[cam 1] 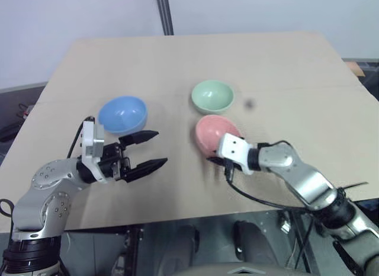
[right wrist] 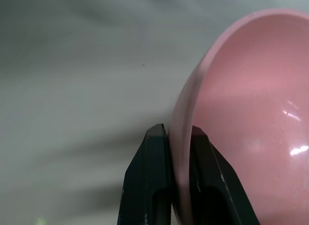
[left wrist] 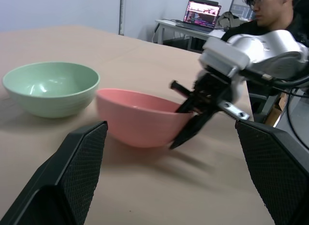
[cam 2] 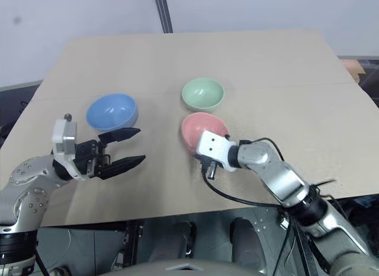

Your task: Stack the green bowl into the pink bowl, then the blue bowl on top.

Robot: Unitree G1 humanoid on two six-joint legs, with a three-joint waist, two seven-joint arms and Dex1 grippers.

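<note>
Nothing stacked yet. Pink bowl (right wrist: 241, 119) rim pinched by right fingers (right wrist: 157, 181); green bowl (cam 1: 212, 96) at 12 o'clock, blue bowl (cam 1: 122, 113) untouched, left fingers (cam 1: 145, 135) spread wide, empty.

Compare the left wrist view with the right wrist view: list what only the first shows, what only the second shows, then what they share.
Only the left wrist view: the green bowl standing apart from the pink one, a person seated by a laptop, and the open left gripper.
Only the right wrist view: a close look at the right gripper's fingers pinching the rim, one inside and one outside.
Both: the pink bowl, the right gripper shut on its rim, and the tan table.
</note>
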